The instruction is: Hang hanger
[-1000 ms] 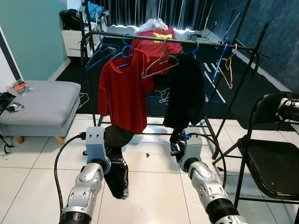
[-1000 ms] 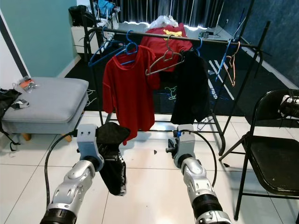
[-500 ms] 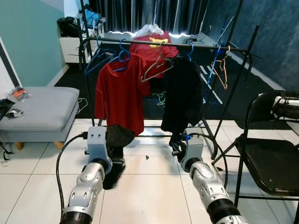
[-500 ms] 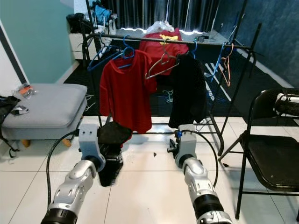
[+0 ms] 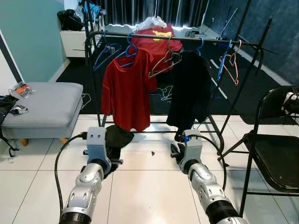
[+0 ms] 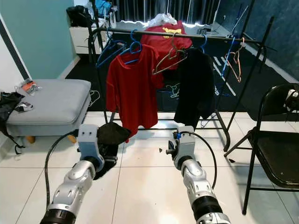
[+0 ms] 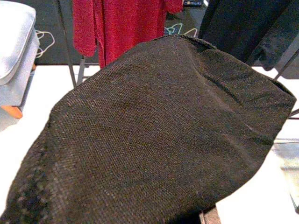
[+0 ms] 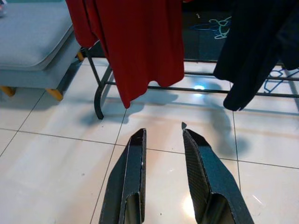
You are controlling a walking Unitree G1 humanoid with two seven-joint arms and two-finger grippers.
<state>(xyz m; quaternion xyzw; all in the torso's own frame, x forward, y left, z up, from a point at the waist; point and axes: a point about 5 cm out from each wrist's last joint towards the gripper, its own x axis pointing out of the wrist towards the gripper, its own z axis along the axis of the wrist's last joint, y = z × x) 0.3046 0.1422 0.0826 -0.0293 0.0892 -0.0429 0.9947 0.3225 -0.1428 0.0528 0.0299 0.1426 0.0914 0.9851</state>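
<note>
My left gripper (image 5: 112,145) is low in front of me and covered by a black garment (image 5: 116,138) that it holds; the cloth hides its fingers and spreads across the left wrist view (image 7: 154,130). My right gripper (image 8: 163,135) is open over the white tiles with nothing between its fingers (image 8: 133,168). Ahead stands a black clothes rack with a rail (image 5: 154,36). On the rail hang a red shirt (image 5: 126,88) on a blue hanger, a black garment (image 5: 191,88), an empty brown hanger (image 5: 163,63), empty blue hangers (image 5: 105,52) and an orange hanger (image 5: 232,63).
A grey ottoman (image 5: 39,102) stands at the left with small items on it. A black folding chair (image 5: 275,154) is at the right, close to the rack's leg. Beyond the rack lie a dark rug and curtains. White tiled floor (image 5: 149,186) lies between me and the rack.
The black garment at my left gripper hung far down a second ago and is now bunched up higher. The whole picture has shifted with the camera. The right gripper stays open.
</note>
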